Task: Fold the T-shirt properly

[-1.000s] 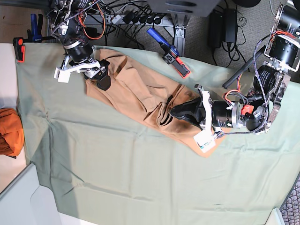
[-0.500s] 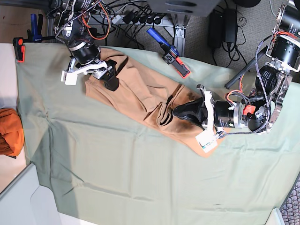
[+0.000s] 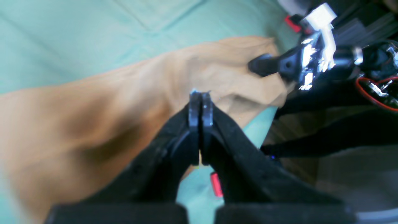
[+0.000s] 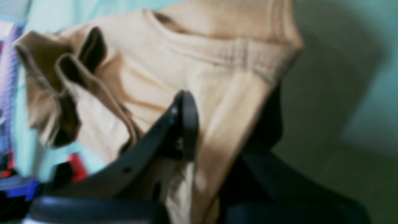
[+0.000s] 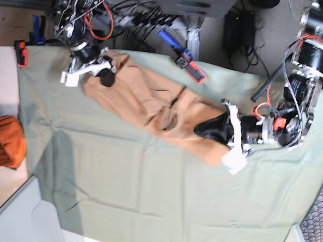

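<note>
T-shirt (image 5: 151, 103) lies diagonal, upper-left to lower-right, collar prob upper-left

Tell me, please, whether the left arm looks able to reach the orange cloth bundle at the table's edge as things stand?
Probably not. The left gripper sits at the T-shirt's near end, while the orange bundle lies at the far edge, across the whole green cloth.
</note>
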`<state>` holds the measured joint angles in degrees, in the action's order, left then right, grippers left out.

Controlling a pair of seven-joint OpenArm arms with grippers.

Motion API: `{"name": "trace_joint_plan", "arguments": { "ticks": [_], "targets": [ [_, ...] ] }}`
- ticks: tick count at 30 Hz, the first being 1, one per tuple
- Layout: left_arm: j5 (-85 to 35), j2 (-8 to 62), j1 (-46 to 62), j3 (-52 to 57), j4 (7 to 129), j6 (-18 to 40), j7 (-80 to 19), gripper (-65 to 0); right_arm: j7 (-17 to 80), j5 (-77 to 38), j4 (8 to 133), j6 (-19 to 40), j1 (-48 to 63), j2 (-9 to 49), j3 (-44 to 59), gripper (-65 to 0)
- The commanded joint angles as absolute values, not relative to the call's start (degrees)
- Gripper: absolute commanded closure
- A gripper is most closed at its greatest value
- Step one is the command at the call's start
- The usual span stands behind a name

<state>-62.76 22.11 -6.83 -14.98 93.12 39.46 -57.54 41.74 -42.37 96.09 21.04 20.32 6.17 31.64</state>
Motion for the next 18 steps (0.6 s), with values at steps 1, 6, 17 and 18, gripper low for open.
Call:
{"name": "trace_joint_plan", "arguments": {
  "ticks": [1,6,17,18],
  "targets": [
    [-64.07,23.03,-7.92,-13.96,94.19,40.00,-56.45,0.0,40.32,-42.41,96.97,24.01,20.34,8.49,33.74,0.0],
    [-64.34,26.06,-7.90,-9.50,94.19,40.00,-56.47,0.0,40.34,-43.07,96.97,24.01,20.34,15.05,39.97,0.0],
    [-65.34,31.53,-7.22,0.14,94.17,40.00,-56.66,0.0,42.48,-49.06,111.20,24.88,20.16,9.98,39.29,0.0],
    [-65.32,31.81,-6.98,0.14,94.17,40.00,-56.84,0.0,42.46,-48.88,113.27,24.86,20.16,8.67,37.98,0.0]
  ]
}}
